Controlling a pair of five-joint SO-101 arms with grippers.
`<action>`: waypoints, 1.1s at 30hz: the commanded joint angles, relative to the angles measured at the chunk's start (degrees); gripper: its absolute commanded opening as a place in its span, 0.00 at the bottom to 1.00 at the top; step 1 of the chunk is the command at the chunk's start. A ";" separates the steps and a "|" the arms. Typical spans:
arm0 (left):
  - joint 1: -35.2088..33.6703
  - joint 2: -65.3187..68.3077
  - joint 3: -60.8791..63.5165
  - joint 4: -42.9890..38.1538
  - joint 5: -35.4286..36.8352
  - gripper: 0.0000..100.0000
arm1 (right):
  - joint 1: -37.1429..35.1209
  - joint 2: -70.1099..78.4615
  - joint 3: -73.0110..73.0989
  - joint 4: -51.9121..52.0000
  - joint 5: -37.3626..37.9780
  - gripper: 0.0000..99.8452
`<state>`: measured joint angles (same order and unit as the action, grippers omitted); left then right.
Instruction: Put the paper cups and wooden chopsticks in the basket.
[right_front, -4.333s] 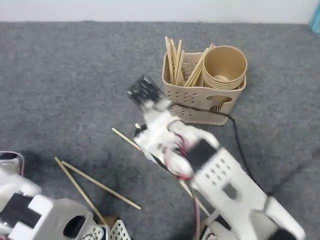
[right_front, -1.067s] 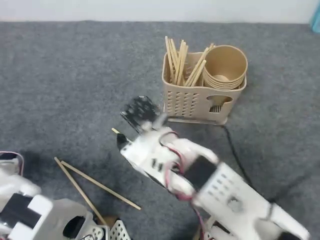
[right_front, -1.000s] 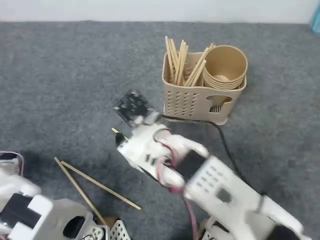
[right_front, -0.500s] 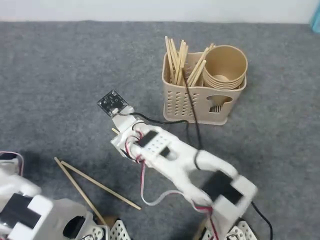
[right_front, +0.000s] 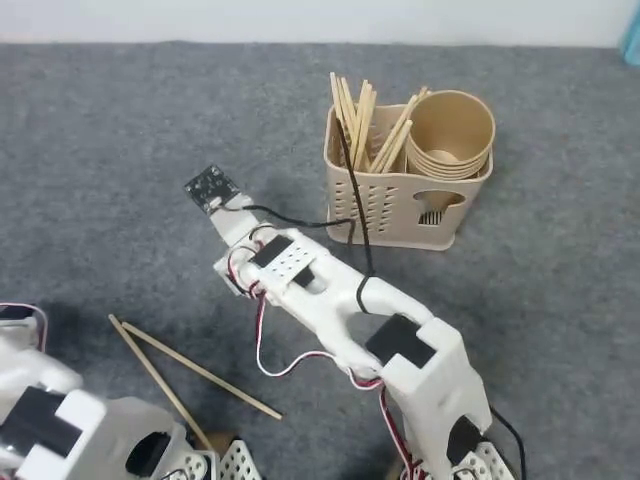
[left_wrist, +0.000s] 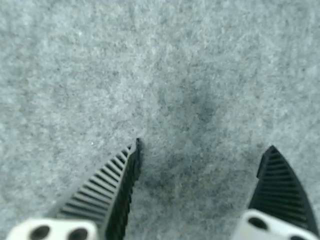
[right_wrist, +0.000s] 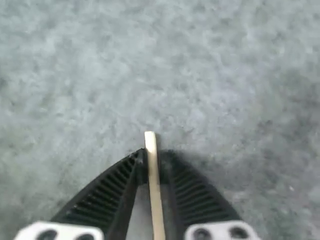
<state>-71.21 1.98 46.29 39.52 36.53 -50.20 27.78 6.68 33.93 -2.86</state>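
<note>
Fingers of R arm (right_wrist: 122, 182) pinch thin pale wooden chopstick (right_wrist: 155, 200) low over grey felt surface (right_wrist: 150, 60) nr its centre; L arm's fingers (left_wrist: 117, 182) spread apart over same surface.

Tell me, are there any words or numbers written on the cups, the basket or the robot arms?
No text can be read anywhere.
The paper cups and the basket look plain.
Any print on the small black board is too small to read.
</note>
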 joint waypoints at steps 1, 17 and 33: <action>-0.26 0.70 1.10 -0.26 -0.70 0.36 | 1.27 -0.48 -3.43 4.00 0.79 0.01; -0.44 0.70 1.19 -0.26 -0.70 0.36 | 2.68 -35.38 -0.62 30.11 0.35 0.01; -0.44 0.70 1.19 -0.35 -0.70 0.36 | 11.12 -95.16 50.11 4.62 0.35 0.01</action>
<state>-71.21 1.98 46.29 39.52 36.53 -42.20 -55.65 55.38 44.31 -2.95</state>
